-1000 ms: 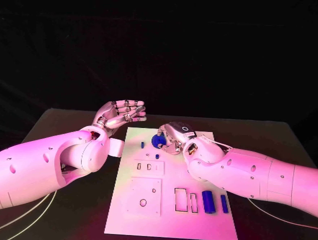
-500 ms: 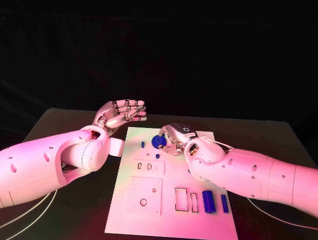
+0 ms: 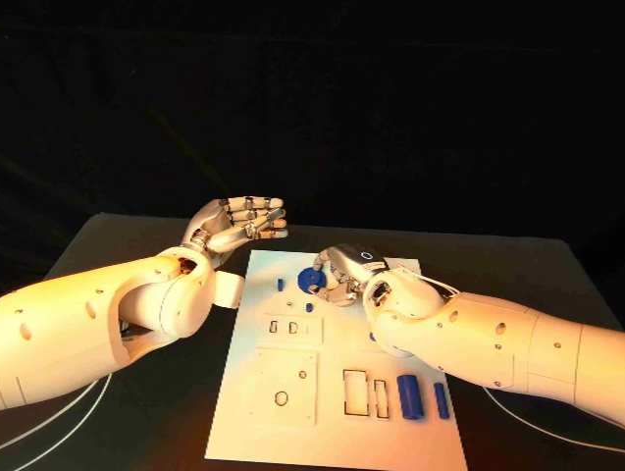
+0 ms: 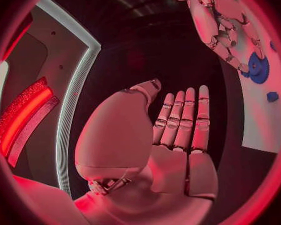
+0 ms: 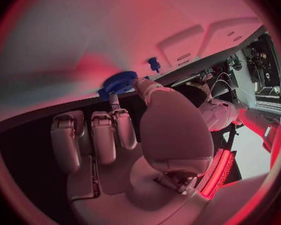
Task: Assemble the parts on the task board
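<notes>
The right hand [image 3: 343, 272] grasps a blue gear [image 3: 312, 280] at the task board [image 3: 338, 417] top, frame centre. The left hand [image 3: 235, 225] hovers released, fingers straight, left of centre.

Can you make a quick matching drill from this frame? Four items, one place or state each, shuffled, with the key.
Items:
1. left hand
2. right hand
3. blue gear
4. two blue bars

Places or states:
A. lying side by side at the near right of the task board
B. held at the far end of the board, between fingertips
C. raised beyond the board's far left corner, palm sideways, holding nothing
D. over the board's far end, fingers on the gear

Pairs: 1-C, 2-D, 3-B, 4-A
</notes>
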Action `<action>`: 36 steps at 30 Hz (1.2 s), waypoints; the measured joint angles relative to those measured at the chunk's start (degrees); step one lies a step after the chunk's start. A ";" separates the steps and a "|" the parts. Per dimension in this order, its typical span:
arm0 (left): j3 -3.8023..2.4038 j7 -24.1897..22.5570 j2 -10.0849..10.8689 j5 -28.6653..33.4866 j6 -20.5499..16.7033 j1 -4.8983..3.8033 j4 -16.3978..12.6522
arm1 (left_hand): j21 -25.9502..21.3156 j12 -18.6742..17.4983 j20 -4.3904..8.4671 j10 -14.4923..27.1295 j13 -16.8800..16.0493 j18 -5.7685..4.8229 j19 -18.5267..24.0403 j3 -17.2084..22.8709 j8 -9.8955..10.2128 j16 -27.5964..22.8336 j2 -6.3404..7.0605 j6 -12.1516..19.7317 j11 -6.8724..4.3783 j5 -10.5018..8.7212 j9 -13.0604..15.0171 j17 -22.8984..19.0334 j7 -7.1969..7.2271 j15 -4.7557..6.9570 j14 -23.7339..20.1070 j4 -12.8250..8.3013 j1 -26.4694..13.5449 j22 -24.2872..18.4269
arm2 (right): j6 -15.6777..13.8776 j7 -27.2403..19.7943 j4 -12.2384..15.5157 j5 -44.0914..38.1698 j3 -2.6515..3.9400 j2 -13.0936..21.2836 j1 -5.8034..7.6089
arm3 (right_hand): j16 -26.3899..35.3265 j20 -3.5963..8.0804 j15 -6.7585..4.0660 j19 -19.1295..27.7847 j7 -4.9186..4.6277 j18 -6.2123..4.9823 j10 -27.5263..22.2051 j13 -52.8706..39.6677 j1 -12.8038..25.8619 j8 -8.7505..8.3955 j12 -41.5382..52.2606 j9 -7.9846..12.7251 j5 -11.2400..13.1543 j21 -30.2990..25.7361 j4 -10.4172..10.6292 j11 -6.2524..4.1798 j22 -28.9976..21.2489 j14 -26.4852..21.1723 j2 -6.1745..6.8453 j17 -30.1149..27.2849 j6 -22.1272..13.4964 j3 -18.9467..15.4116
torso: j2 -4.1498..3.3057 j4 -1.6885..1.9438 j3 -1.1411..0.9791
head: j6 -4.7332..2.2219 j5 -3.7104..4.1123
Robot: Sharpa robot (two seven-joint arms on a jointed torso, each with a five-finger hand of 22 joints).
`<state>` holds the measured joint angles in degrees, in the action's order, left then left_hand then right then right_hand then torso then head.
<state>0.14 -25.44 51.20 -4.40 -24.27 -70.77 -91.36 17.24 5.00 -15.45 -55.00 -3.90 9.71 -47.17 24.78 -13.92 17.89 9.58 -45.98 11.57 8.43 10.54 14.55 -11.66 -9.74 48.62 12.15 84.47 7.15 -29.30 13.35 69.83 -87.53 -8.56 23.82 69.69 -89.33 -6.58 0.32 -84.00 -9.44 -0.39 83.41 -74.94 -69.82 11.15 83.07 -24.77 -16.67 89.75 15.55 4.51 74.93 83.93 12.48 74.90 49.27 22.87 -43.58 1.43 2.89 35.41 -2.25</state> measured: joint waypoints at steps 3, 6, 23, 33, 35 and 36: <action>0.00 0.00 0.01 -0.05 0.02 0.00 -0.06 | 0.00 -0.03 -0.01 0.01 0.00 0.00 0.01 0.14 0.00 -0.23 0.00 0.00 0.01 0.00 0.00 0.00 0.00 0.00 0.00 -0.14 0.00 0.00 | 0.36 -0.07 0.16 0.75 0.02 0.22 0.03 | 0.00 0.00 0.00 0.00 -0.02 0.00 0.14 0.00 1.41 -0.30 0.00 0.00 -2.04 0.00 0.45 0.14 0.00 0.00 -0.77 0.02 0.03 -0.03 | 0.00 -0.01 0.01 | -0.09 0.02; 0.00 -0.02 0.03 -0.12 0.04 0.00 -0.08 | 0.00 -0.22 -0.21 0.22 0.00 0.00 0.20 0.14 0.00 -0.23 0.00 0.20 0.22 0.00 0.00 0.06 -0.20 0.00 0.00 -0.14 0.00 -0.06 | 0.61 -0.15 0.34 1.38 0.04 0.43 0.06 | 0.00 0.00 0.00 0.00 -0.16 0.00 0.21 0.00 1.67 -0.38 0.09 0.03 -2.54 0.00 0.62 0.20 0.00 0.00 -1.02 0.05 0.27 0.13 | 0.00 -0.01 0.01 | -0.10 -0.01; 0.00 -0.02 0.43 -0.42 0.08 0.00 -0.19 | 0.00 -0.41 -0.21 0.43 0.00 0.01 0.20 0.29 0.21 -0.23 0.00 0.41 0.43 0.00 -0.06 0.10 0.01 0.00 -0.41 -0.30 0.00 -0.06 | 1.62 -0.43 2.42 3.14 0.02 2.40 0.20 | 0.00 0.00 0.00 0.00 -0.12 0.00 0.21 0.01 1.91 -0.43 0.24 -0.04 -2.75 0.00 0.66 0.20 -0.01 0.00 -1.25 0.04 0.32 0.08 | 0.07 -0.06 0.04 | -0.30 0.03; -0.01 -0.01 0.58 -0.48 0.08 0.00 -0.25 | 0.00 -0.40 -0.21 0.42 0.00 0.00 0.20 0.29 0.21 -0.23 0.00 0.41 0.42 0.00 -0.05 0.10 0.01 0.00 -0.41 -0.29 0.00 -0.12 | 2.63 -0.82 2.68 3.85 0.15 2.84 0.45 | 0.00 0.00 0.00 0.00 0.05 0.00 0.20 0.02 2.42 -0.68 0.46 0.08 -2.75 0.00 0.66 0.20 -0.02 0.00 -1.03 0.03 0.46 0.08 | 0.00 0.03 0.02 | -0.32 0.16; 0.00 -0.01 0.60 -0.48 0.08 0.00 -0.26 | 0.00 -0.40 -0.21 0.42 0.00 0.00 0.20 0.29 0.21 -0.23 0.00 0.41 0.42 0.00 -0.05 0.10 0.01 0.00 -0.41 -0.29 0.00 -0.11 | 2.65 -0.89 3.00 3.96 0.15 3.18 0.46 | 0.00 0.00 0.00 0.00 0.05 0.00 0.20 0.02 2.42 -0.74 0.46 0.00 -2.75 0.00 0.66 0.20 -0.02 0.00 -1.02 0.03 0.46 0.08 | -0.01 0.04 0.02 | -0.31 0.16; 0.01 -0.01 0.63 -0.49 0.08 0.00 -0.27 | 0.00 -0.40 -0.21 0.42 0.00 0.00 0.20 0.29 0.21 -0.23 -0.01 0.40 0.42 0.00 -0.05 0.10 0.01 0.00 -0.41 -0.29 0.00 -0.11 | 2.63 -0.92 3.31 4.03 0.14 3.53 0.46 | 0.00 0.00 0.00 0.00 0.05 0.00 0.20 0.02 2.42 -0.74 0.46 -0.02 -2.75 0.00 0.66 0.20 -0.02 0.00 -1.02 0.03 0.46 0.08 | -0.01 0.04 0.02 | -0.30 0.16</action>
<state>0.14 -25.45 51.82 -4.89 -24.19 -70.77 -91.63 17.24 4.59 -15.65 -54.58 -3.90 9.71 -46.98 25.07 -13.71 17.66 9.58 -45.57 12.00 8.43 10.49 14.65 -11.65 -9.74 48.21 11.85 84.48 7.03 -26.67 12.43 73.14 -83.50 -8.41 27.36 70.15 -89.33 -6.58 0.31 -84.00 -9.39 -0.39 83.61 -74.92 -67.40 10.41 83.53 -24.79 -19.42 89.75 16.21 4.71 74.91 83.93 11.46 74.93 49.74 22.95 -43.59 1.48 2.92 35.11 -2.08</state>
